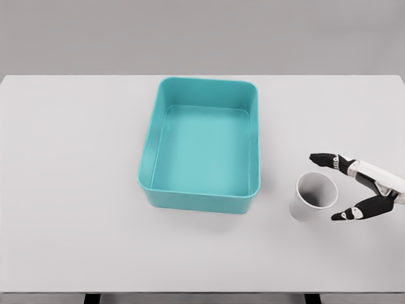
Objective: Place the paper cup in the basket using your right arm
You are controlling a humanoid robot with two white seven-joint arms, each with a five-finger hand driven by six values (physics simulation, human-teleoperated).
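Observation:
A white paper cup (313,196) stands upright on the table, just right of the teal basket (201,196). The basket is a rectangular tub with rounded corners and nothing inside it. My right hand (334,187) comes in from the right edge with its fingers (326,159) spread. One finger reaches past the cup's far side and the thumb (355,212) lies at its near right side. The hand flanks the cup's rim, with a small gap showing on each side. The left arm does not show.
The white table (76,190) spans the whole view, with its front edge near the bottom of the picture. A grey wall lies behind its far edge.

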